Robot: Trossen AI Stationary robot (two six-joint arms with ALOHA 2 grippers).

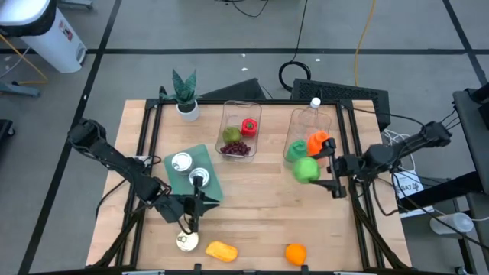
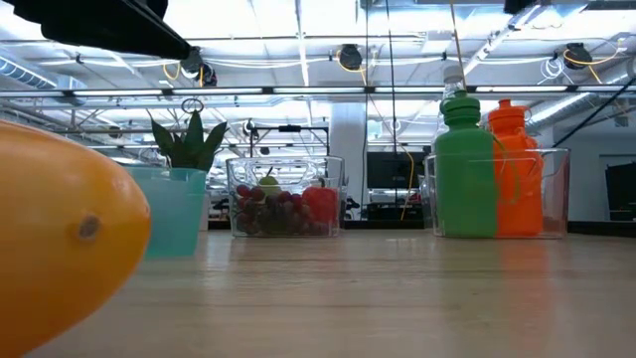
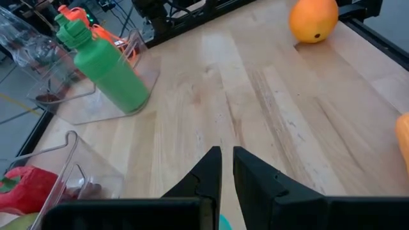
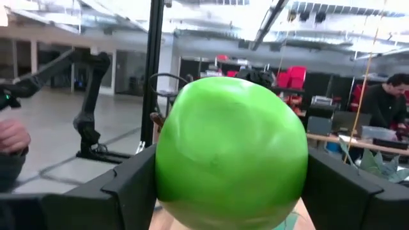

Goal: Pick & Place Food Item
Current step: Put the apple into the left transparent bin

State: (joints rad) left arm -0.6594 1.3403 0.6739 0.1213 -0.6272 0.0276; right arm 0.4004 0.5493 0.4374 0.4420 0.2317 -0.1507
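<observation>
We see the orange (image 1: 296,253) and a yellow-orange fruit (image 1: 221,250) nearest the front edge of the table (image 1: 260,206). Just behind them, at about eight o'clock from the table's middle, the left gripper (image 1: 196,207) has its fingers pressed together, empty. At three o'clock our right gripper (image 1: 312,169) clamps the green apple (image 1: 306,169), beside the bottle bin (image 1: 330,122). Farther back at twelve stand the fruit bin (image 1: 241,114) and a potted plant (image 1: 185,93).
</observation>
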